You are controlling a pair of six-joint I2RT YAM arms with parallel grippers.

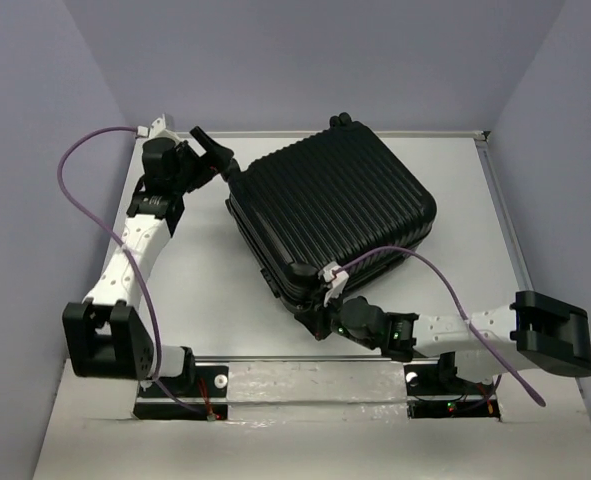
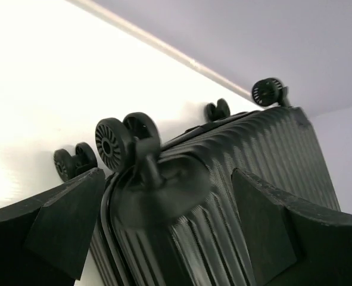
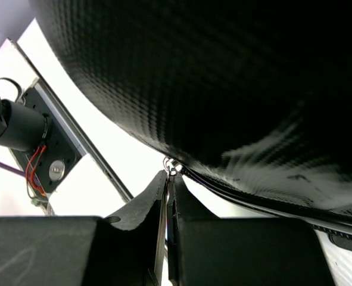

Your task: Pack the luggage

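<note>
The luggage (image 1: 330,215), a large black ribbed hard-shell suitcase, lies closed on the white table, turned at an angle. My left gripper (image 1: 215,157) stands open at its far-left corner. In the left wrist view the fingers (image 2: 68,220) straddle that corner (image 2: 181,196) just below a caster wheel (image 2: 113,145), and I cannot tell whether they touch it. My right gripper (image 1: 320,318) is at the near-left corner. There it (image 3: 171,176) is shut on the thin zipper pull (image 3: 165,226), whose metal ring (image 3: 171,165) joins the zipper line (image 3: 271,205) under the shell (image 3: 223,77).
Purple cables (image 1: 75,190) loop from both arms. A metal rail (image 1: 315,368) runs along the table's near edge between the arm bases. Lavender walls close in the table on three sides. Bare white table (image 1: 200,290) lies left of the suitcase.
</note>
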